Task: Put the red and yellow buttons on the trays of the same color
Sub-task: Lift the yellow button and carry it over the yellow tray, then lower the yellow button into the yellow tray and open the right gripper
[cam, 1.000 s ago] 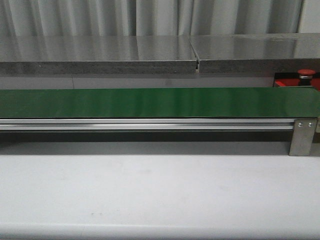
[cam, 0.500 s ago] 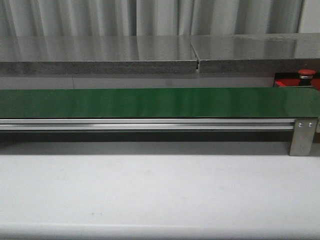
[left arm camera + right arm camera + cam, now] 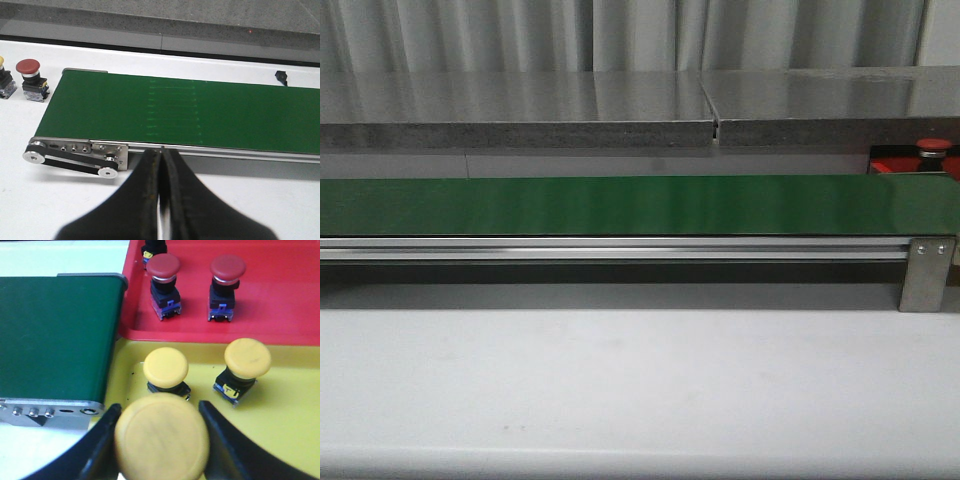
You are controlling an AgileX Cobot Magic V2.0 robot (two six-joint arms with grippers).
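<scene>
In the front view we saw a bare green belt [image 3: 620,205], one red button [image 3: 933,150] beyond its right end; in the left wrist view our left gripper [image 3: 160,165] was pinched closed on nothing, one red button [image 3: 28,70] lying off the belt's end, a yellow one partly visible; in the right wrist view our right gripper [image 3: 160,427] clasped a yellow button [image 3: 161,437] directly over the yellow tray [image 3: 290,430], which held two yellow buttons; the red tray [image 3: 280,315] held three, one half cropped.
</scene>
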